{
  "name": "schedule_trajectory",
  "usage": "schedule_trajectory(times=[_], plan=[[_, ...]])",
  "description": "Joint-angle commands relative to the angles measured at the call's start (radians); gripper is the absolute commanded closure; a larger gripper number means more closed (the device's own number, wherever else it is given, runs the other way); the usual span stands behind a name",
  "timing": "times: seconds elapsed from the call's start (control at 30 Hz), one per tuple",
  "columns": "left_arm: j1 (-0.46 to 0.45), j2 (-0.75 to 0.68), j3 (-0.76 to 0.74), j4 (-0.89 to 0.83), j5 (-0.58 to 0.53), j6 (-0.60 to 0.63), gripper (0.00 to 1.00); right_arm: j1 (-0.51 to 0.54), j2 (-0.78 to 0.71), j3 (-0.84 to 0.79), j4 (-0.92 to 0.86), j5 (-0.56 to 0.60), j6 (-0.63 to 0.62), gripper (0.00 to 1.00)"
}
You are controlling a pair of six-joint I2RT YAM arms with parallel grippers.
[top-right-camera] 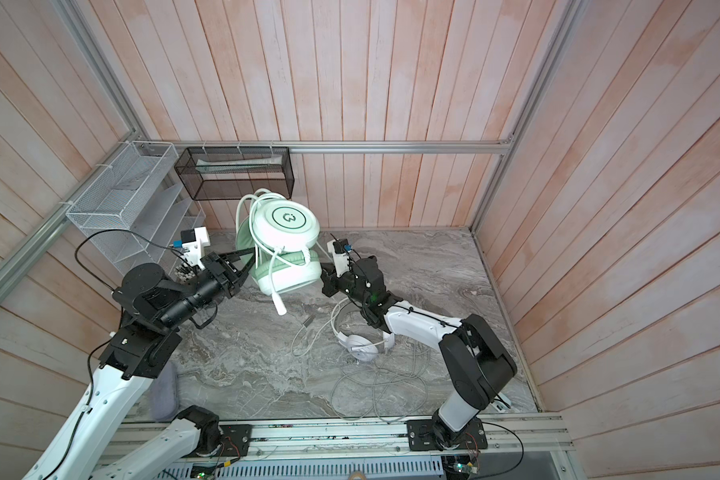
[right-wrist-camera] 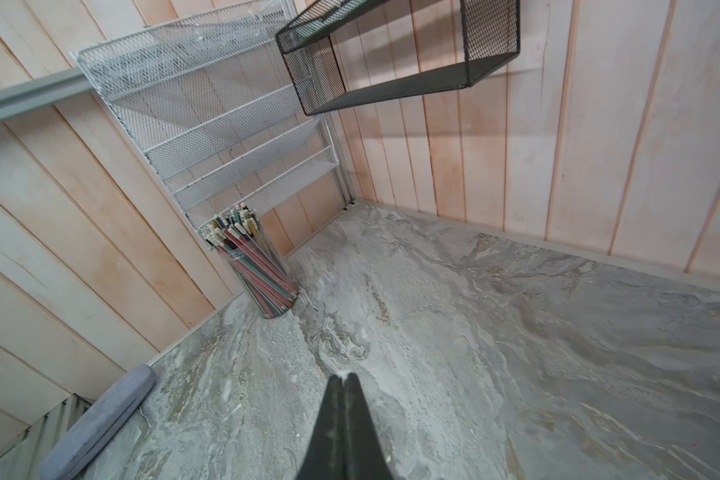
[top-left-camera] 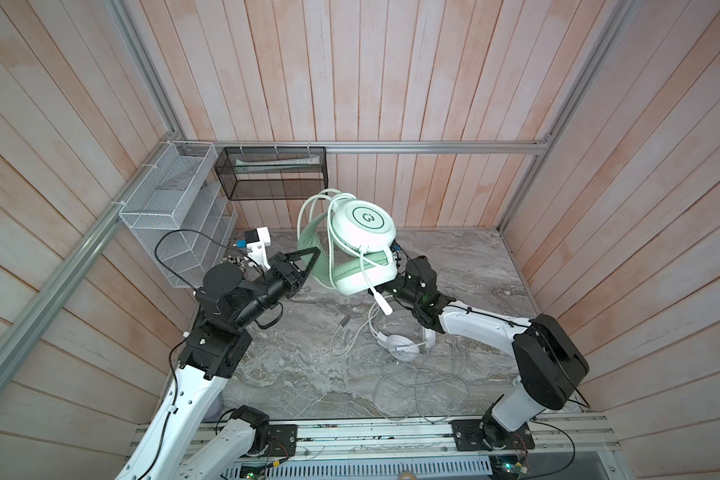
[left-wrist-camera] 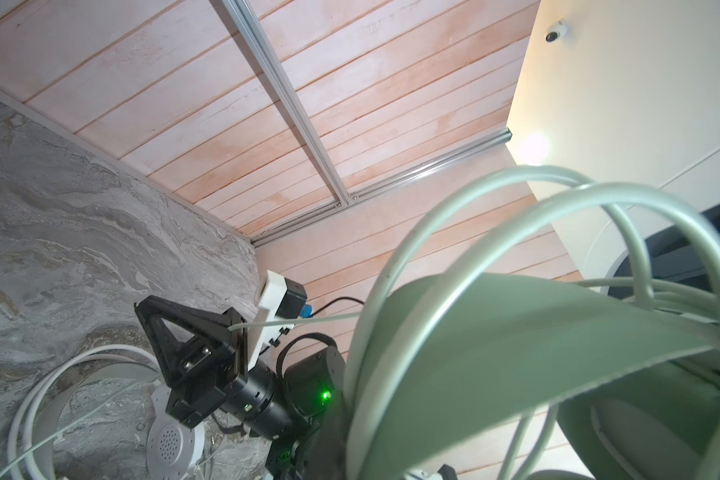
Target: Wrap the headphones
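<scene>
— Where does the left pincer (top-left-camera: 312, 258) stand?
— It is clamped onto the green headband (top-left-camera: 307, 243) of the mint headset (top-left-camera: 364, 226). That headset hangs in the air above the back middle of the bench (top-left-camera: 495, 270), with its own lead wound in loops round band and cups.

— And the right pincer (right-wrist-camera: 344, 380)?
— Its fingers are pressed together, just beside the lower earcup at 3 o'clock. In the left wrist view a thin pale cable (left-wrist-camera: 308, 321) runs up to them, but it cannot be told whether it is nipped.

— Is there any writing?
— Only the badge (top-left-camera: 366, 216) on the upper earcup, a dark ring round a small curled mark, not readable as a letter.

— And the second set?
— The white headset (top-left-camera: 404, 347) lies on the bench at 6 o'clock of the mint one. Its slack lead (top-left-camera: 420, 386) sprawls in loops toward the near rail (top-left-camera: 371, 432).

— What about the room?
— The bench is grey marbled stone. The plank walls (top-left-camera: 391, 75) are pale pink, with aluminium framing (top-left-camera: 433, 146). A white mesh rack (top-left-camera: 163, 195) hangs at 10 o'clock, and a black mesh basket (top-left-camera: 275, 189) at 11 holds a pale tube (top-left-camera: 279, 164). A cup of pencils (right-wrist-camera: 258, 266) stands in the back left corner, and a grey pad (right-wrist-camera: 100, 419) lies at 8 o'clock by the wall.

— Where is there free room?
— There is bare marble from 1 to 4 o'clock, out to the right wall.
</scene>
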Motion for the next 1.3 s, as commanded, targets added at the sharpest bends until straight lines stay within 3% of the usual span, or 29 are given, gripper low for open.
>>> schedule_trajectory(times=[0.0,0.2,0.3,0.53,0.7,1.0,1.1,1.27], plan=[[0.003,-0.009,0.049,0.182,-0.066,-0.107,1.00,0.017,0.024,-0.049,0.099,-0.022,0.042,0.92],[0.003,0.000,0.067,0.150,-0.102,-0.120,1.00,0.032,0.053,-0.090,0.143,-0.061,0.048,0.80],[0.003,-0.004,0.064,0.131,-0.116,-0.120,1.00,0.050,0.068,-0.101,0.155,-0.053,0.044,0.78],[0.008,-0.005,0.108,0.017,-0.188,-0.056,1.00,0.089,0.107,-0.154,0.208,-0.025,0.069,0.81],[0.013,0.032,0.191,-0.160,-0.322,0.066,1.00,0.134,0.126,-0.205,0.199,0.030,0.084,0.97],[0.034,0.163,0.204,-0.321,-0.582,0.141,1.00,0.383,0.021,-0.204,-0.034,0.299,-0.038,1.00],[0.052,0.198,0.175,-0.321,-0.620,0.130,1.00,0.470,-0.022,-0.165,-0.148,0.390,-0.090,1.00],[0.054,0.283,0.174,-0.359,-0.712,0.173,1.00,0.574,-0.075,-0.071,-0.387,0.441,-0.163,1.00]])
